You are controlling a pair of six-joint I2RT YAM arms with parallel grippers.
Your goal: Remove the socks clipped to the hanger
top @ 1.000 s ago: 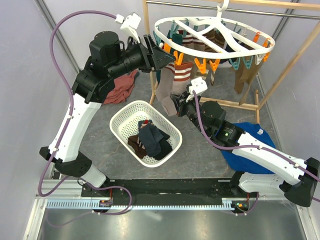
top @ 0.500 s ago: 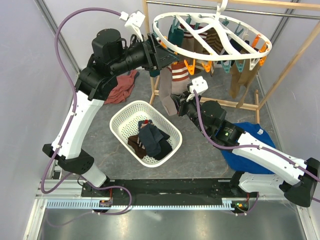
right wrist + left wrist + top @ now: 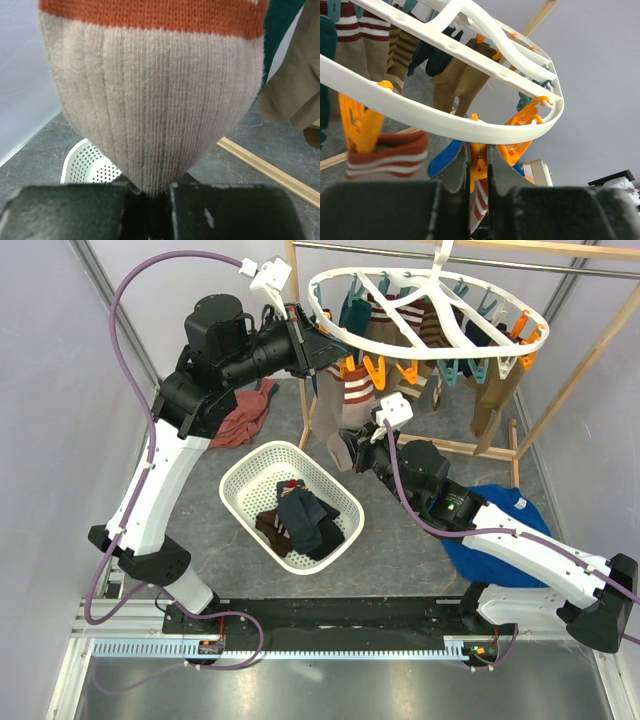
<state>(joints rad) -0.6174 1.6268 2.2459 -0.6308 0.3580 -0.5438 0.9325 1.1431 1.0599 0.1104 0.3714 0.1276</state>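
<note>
Left of the hanger point(image 3: 430, 350), the left fingers point(image 3: 456, 172) reach up under its near rim and stand almost shut, pinching an orange clip point(image 3: 478, 165); that clip seems to carry the striped sock point(image 3: 352, 390), which hangs below the hanger's left end; lower down, the right fingers point(image 3: 115, 205) are closed tight on that sock's beige toe; the step in hand looks to be freeing this one sock, and to do it well the squeeze should sit squarely on the clip's tabs so its mouth parts fully, while the right arm draws the toe down toward the white basket point(image 3: 245, 480) below the hanger, gently, so the ring neither swings nor tilts; a half-opened clip would likely drag the whole hanger along; further right under the hanger, the other socks point(image 3: 485, 390) hang clipped; the overhead view gives both arms, the basket and the hanger's full oval but hides the pinch itself; the left wrist view shows the clip between the fingers, the right wrist view the toe's ribbed knit in the grip, and only the left one shows part of the other arm.
</note>
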